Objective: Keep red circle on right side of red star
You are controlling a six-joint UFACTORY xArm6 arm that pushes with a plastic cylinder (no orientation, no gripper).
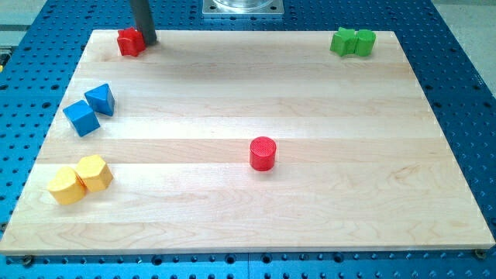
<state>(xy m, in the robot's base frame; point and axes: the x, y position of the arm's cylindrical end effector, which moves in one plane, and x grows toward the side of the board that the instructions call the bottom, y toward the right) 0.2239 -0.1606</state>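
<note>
- Red blocks, two: red star (130, 42) at the view's top left corner of the wooden board (232, 93); red circle (263, 153), an upright cylinder, just below the board's centre, well apart from the star and to its right in the view.
- Green blocks, two: green star (342, 41) and green cylinder (363, 42), touching, at the top right.
- Blue blocks, two: blue triangle (101, 99) and blue cube (81, 118), touching, at the left edge.
- Yellow blocks, two: yellow hexagon (94, 172) and a second yellow block (65, 186), touching, at the bottom left.
- Rod, one: no hand fitted, nothing grasped; my tip (146, 41) stands against the red star's right side.
</note>
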